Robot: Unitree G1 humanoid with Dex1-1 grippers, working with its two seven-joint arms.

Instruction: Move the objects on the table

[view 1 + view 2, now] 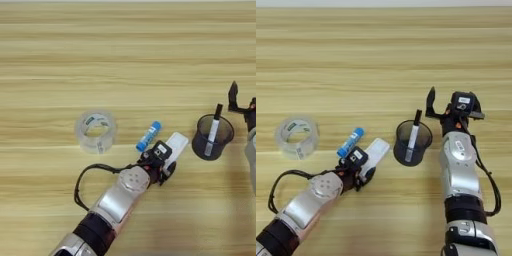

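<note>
Near the middle of the table (125,60), my left pincer (162,162) lay low over the near end of the flat white device (176,143); whether its fingers were clenched on the device or merely beside it I could not tell. Just left of the device lay the blue tube (149,136), slanted, free of my grasp. Further left stood the clear tape roll (96,131), on its flat side, well apart from both arms. To the right of the device stood the dark mesh cup (413,142), upright, with the thin pen (413,135) leaning inside it. Beyond and right of the cup my right pincer (453,107) hung released, fingers spread, holding nothing.

By my reading, the step in hand was setting down the white device. The next move called for letting go of it without nudging the tube alongside.

Only the right eye view showed my right arm whole, from elbow to fingers; the left eye view caught just the dark fingers, the wrist and part of the silver arm at its right edge.
</note>
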